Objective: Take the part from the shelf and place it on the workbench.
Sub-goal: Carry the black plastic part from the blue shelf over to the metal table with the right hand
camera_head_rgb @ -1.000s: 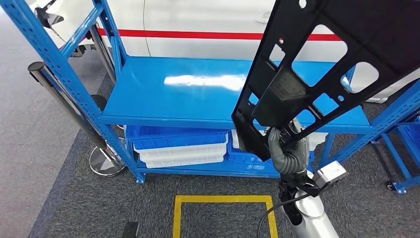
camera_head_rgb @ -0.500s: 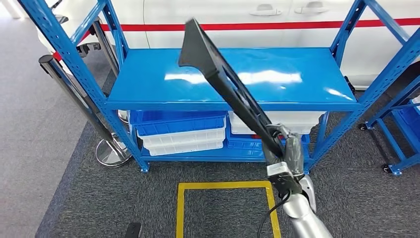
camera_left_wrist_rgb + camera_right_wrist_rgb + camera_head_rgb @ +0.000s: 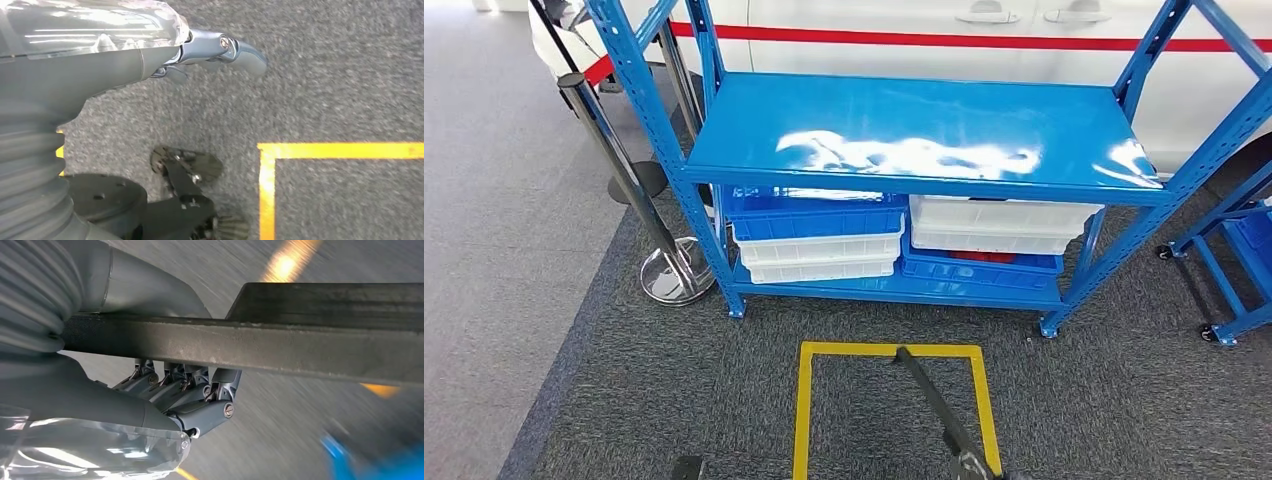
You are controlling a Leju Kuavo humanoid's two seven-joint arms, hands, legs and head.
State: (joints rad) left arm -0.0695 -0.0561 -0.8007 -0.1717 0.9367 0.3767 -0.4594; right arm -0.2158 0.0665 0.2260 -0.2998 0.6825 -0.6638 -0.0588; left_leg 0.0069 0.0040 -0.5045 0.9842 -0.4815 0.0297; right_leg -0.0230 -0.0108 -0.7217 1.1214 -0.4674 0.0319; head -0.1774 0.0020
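The part (image 3: 927, 398) is a long black flat plastic panel, seen edge-on low in the head view over the yellow floor square. My right hand (image 3: 969, 466) shows at the bottom edge of that view, at the panel's near end. In the right wrist view my right hand (image 3: 185, 395) grips the part (image 3: 300, 347), its fingers (image 3: 205, 412) curled against the panel's edge. My left hand (image 3: 210, 50) hangs over the grey carpet and holds nothing. The top board of the blue shelf (image 3: 924, 130) is bare.
White and blue bins (image 3: 819, 245) fill the shelf's lower level. A chrome stanchion (image 3: 669, 275) stands left of the shelf. A second blue rack (image 3: 1234, 250) is on the right. A white vehicle with a red stripe (image 3: 924, 38) is behind. Yellow tape (image 3: 809, 400) marks a floor square.
My right arm has dropped, bringing the part from high in front of the shelf down to the bottom of the picture. The head view has shifted, and the shelf now sits higher in the picture.
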